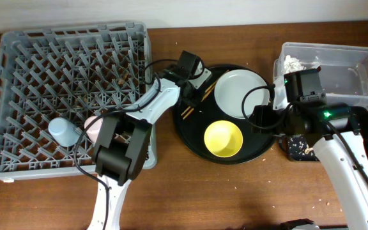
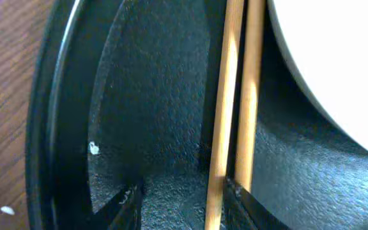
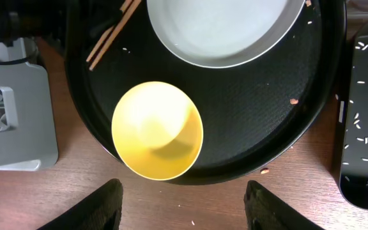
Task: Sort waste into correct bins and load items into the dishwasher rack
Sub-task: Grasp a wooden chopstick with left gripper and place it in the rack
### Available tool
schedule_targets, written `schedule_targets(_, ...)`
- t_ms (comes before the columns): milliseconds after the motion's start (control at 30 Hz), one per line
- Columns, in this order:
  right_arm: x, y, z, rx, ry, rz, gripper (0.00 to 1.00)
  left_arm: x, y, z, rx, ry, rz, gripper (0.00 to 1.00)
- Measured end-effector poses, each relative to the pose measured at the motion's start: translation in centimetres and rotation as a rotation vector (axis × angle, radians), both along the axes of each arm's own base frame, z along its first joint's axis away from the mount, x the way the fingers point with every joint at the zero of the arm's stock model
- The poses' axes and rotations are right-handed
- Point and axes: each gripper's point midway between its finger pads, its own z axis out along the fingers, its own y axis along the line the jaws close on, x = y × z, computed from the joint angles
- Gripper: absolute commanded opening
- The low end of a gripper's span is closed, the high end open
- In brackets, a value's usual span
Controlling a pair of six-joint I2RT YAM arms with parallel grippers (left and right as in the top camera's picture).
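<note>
The left arm (image 1: pixel 153 105) stretches forward and to its right, the left gripper (image 2: pixel 181 203) pointing down, jaws parted. The right gripper (image 3: pixel 184 207) faces down at a slant, jaws spread wide.

Overhead view: fixed above, looking straight down on the whole desk (image 1: pixel 190 191). Left wrist view: very close, facing down onto the chopsticks (image 2: pixel 225 115) and round black tray (image 2: pixel 152 96). Right wrist view: higher, looking down over the yellow bowl (image 3: pixel 157 131). All three views share that tray.
</note>
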Motion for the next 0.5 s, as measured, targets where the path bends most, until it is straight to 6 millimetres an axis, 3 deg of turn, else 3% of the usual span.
schedule_targets(33, 0.0, 0.0, 0.0, 0.000, 0.000, 0.000, 0.62, 0.0, -0.1, -0.2, 0.000, 0.004, -0.001, 0.40)
schedule_targets(167, 0.0, 0.0, 0.0, 0.000, 0.000, 0.000, 0.62, 0.1, 0.1, -0.2, 0.002, 0.003, 0.007, 0.09)
schedule_targets(233, 0.0, 0.0, 0.0, 0.001, 0.000, -0.001, 0.62, -0.2, 0.2, -0.3, 0.007, 0.016, 0.009, 0.01)
schedule_targets(333, 0.0, 0.0, 0.0, 0.001, 0.000, 0.000, 0.62, -0.8, 0.5, -0.3, 0.022, 0.051, 0.012, 0.00)
schedule_targets(400, 0.0, 0.0, 0.0, 0.001, 0.000, 0.000, 0.62, -2.5, 1.2, -0.2, 0.054, 0.132, 0.020, 0.00)
schedule_targets(467, 0.0, 0.0, 0.0, 0.000, 0.001, 0.000, 0.62, -4.6, 2.3, 2.1, 0.093, 0.222, 0.048, 0.00)
schedule_targets(500, 0.0, 0.0, 0.0, 0.001, -0.002, 0.000, 0.62, -5.4, 3.0, 5.2, 0.088, 0.221, 0.080, 0.00)
